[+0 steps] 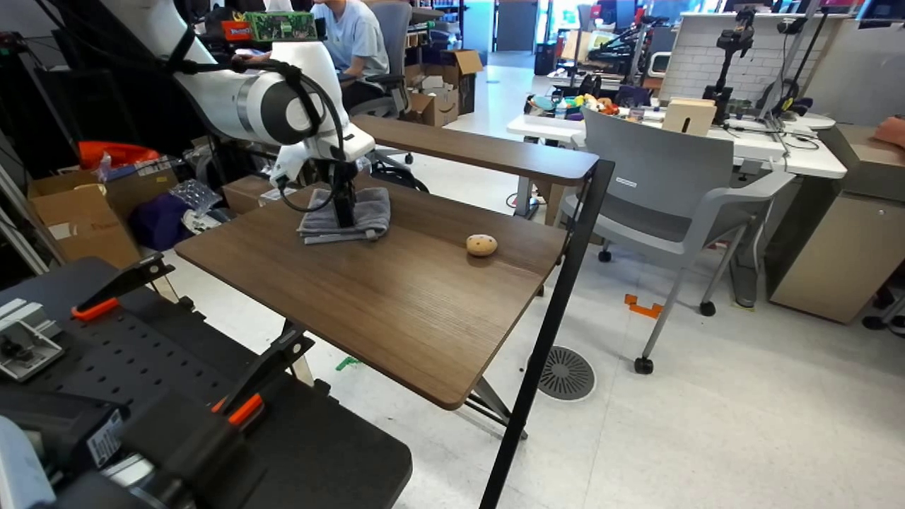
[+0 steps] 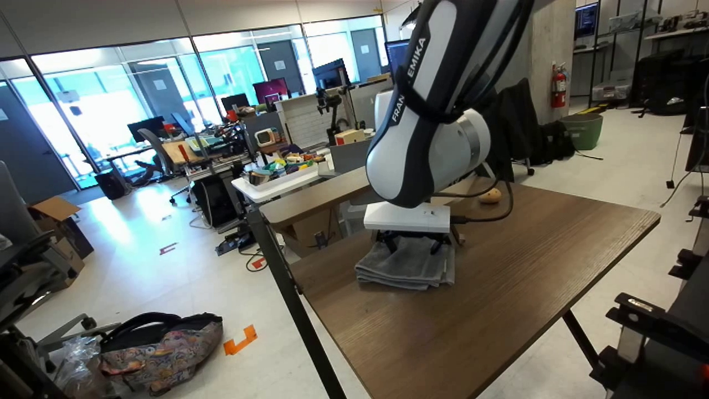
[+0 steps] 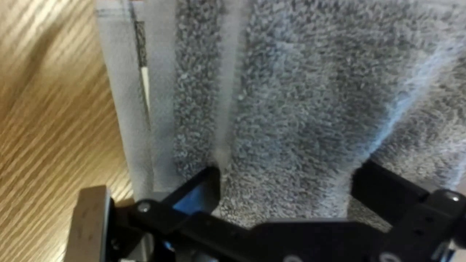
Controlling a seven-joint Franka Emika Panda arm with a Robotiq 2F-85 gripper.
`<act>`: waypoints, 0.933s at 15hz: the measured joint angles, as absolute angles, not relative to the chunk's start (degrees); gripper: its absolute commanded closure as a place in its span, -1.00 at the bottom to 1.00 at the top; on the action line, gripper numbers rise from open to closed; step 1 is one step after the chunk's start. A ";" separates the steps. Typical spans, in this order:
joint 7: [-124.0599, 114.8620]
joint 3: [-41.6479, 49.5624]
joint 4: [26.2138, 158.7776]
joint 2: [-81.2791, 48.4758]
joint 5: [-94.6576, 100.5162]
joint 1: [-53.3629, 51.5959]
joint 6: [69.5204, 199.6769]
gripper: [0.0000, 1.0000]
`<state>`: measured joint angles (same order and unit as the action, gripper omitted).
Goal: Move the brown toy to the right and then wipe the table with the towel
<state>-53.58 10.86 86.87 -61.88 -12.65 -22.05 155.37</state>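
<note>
Pale floor (image 1: 742,424) spreads around the brown table (image 1: 396,297) that I work on from a distance. My white arm (image 1: 283,106) reaches over it from the left in an exterior view, down to the grey towel (image 1: 372,208), which lies folded in layers toward the table's far left. I judge the step in hand to be taking hold of that towel. My gripper (image 3: 289,173) is wide: its fingers (image 3: 386,193) stand well apart with cloth between them, pointing down onto the fold, and I cannot tell how deep the tips press. To do this well, I should draw them together slowly, gathering several layers rather than one loose flap, without grinding the tips on the wood. Then I want the folded underside flat on the table, dragged with light, even pressure so the layers don't peel apart. Small and rounded, the brown toy (image 1: 481,245) rests toward the right end, well apart from the towel; that half of the job looks done, so I plan to stop my strokes short of it.
</note>
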 measured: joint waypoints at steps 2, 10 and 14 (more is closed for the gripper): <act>-58.68 14.15 84.89 -64.13 -12.00 -22.02 155.38 -1.00; -76.40 20.78 79.28 -69.32 -6.41 -22.80 156.95 -1.00; -76.87 17.98 78.49 -69.84 -3.37 -27.50 162.98 -1.00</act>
